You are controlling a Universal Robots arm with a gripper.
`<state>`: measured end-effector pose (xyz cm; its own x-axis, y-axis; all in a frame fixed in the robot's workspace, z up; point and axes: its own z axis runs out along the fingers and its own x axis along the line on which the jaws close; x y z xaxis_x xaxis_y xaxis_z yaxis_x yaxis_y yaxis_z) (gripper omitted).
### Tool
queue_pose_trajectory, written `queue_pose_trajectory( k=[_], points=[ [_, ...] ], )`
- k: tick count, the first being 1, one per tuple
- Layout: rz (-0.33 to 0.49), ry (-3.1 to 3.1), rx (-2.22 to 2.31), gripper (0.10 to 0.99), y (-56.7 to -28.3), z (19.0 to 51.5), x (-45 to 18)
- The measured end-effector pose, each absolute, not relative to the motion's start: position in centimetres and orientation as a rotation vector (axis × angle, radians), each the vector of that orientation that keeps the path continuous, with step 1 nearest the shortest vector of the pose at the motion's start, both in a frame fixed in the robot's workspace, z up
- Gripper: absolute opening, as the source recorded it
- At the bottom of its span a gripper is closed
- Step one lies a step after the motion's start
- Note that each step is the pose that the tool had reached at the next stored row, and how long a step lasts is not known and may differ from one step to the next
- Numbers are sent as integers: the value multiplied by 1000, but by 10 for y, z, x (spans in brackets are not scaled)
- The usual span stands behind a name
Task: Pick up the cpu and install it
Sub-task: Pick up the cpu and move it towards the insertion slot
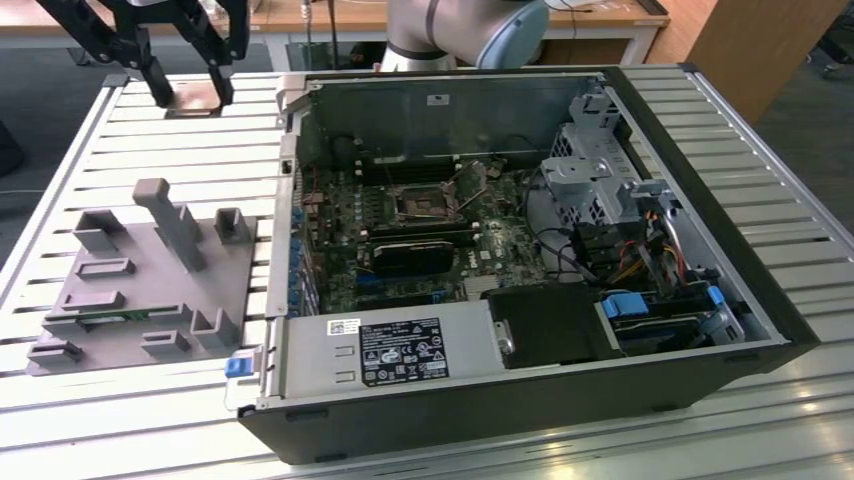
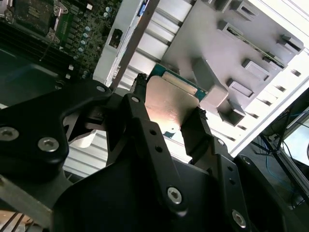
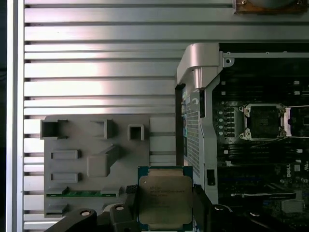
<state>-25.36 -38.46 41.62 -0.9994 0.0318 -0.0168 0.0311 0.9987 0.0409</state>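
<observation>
- My tool (image 3: 165,209) is clamped on the cpu (image 3: 165,197). In the first wrist view one black finger bears on each of two opposite edges.
- The chip's silver top faces that camera, with a thin greenish rim showing around it.
- In the exterior view the tool hangs near the far corner on the exterior view's left. It holds the cpu above the slatted surface (image 1: 80,150) and outside the computer case (image 1: 534,420).
- The case lies on its side with the panel off, so the motherboard (image 1: 340,215) is exposed.
- The square metal-framed socket (image 3: 264,121) sits on the motherboard, well apart from the cpu.
- A grey holder (image 1: 147,270) lies on the surface just beside the case, on the exterior view's left of it.
- A green memory stick (image 3: 82,193) lies in one of the holder's slots.
- In the second wrist view the cpu is clear of the holder, which shows beyond it, with the case wall to one side.
</observation>
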Motion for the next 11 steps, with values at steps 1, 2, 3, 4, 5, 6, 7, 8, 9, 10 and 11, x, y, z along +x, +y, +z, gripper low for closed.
queue_pose_trajectory(
  k=[1,2,3,4,5,6,7,8,9,10,11],
  points=[
    [63,3123,49,541,-385,416,-251],
    [63,3123,49,541,-385,416,-249],
    [63,3123,49,541,-385,416,-247],
    [63,3123,49,541,-385,416,-245],
    [64,3123,49,541,-385,416,-243],
    [63,3123,49,541,-385,416,-241],
    [63,3123,49,541,-385,416,-240],
    [63,3123,49,541,-385,416,-238],
    [63,3123,49,541,-385,416,-236],
    [63,3123,49,541,-385,416,-234],
    [63,3123,49,541,-385,416,-232]
  ],
)
